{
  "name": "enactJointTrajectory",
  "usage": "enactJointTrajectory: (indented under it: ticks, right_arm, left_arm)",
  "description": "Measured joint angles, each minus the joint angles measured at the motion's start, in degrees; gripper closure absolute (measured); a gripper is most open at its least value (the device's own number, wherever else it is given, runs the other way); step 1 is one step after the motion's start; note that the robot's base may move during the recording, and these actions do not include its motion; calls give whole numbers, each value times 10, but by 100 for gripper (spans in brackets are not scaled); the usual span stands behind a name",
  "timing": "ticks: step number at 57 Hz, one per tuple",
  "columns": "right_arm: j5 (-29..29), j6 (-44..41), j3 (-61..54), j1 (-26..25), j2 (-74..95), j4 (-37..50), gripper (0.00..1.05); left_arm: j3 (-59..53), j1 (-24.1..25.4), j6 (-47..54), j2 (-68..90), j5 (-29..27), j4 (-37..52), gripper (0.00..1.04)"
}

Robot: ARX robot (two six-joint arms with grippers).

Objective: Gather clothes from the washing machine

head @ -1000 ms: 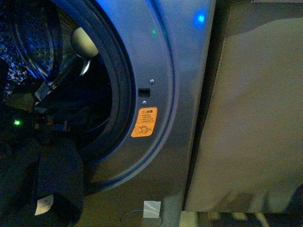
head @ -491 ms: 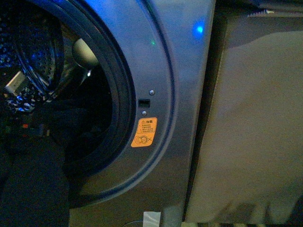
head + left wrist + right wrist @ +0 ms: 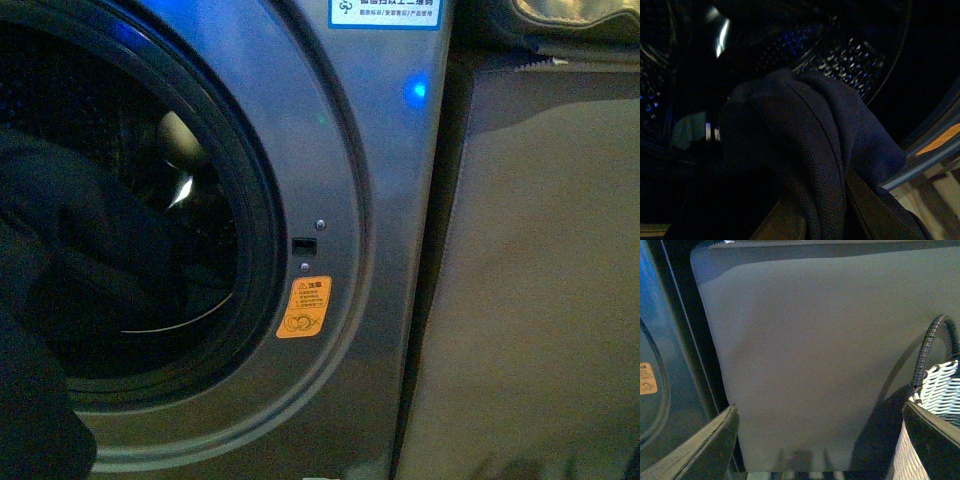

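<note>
Pull-out step. Left tool (image 3: 822, 200) clamped on clothes (image 3: 815, 125), which hang bunched at the washing machine (image 3: 380, 200) porthole, partly out. Right tool (image 3: 819, 409) jaws apart, empty, beside basket (image 3: 935, 390). Next, probably: draw garment clear of the rim, then move it to the basket.

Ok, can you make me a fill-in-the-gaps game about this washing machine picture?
The sticker on the washing machine is ____.
The left gripper holds the clothes; the right gripper holds ____.
The woven basket is ____.
The little light on the machine glows ____.
Missing words: orange, nothing, white, blue.
</note>
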Motion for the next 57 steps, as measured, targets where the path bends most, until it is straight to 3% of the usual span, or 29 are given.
enactJointTrajectory:
  ticks: [16, 28, 47, 57]
  right_arm:
    - [0, 0, 0, 0, 0, 0, 7]
    - [0, 0, 0, 0, 0, 0, 7]
    - [0, 0, 0, 0, 0, 0, 7]
    - [0, 0, 0, 0, 0, 0, 7]
  left_arm:
    - [23, 10, -2, -161, 61, -76, 93]
    - [106, -23, -1, -207, 73, -126, 93]
    - [276, -142, 13, -165, 19, -186, 93]
    - [385, -245, 18, -121, -13, -238, 93]
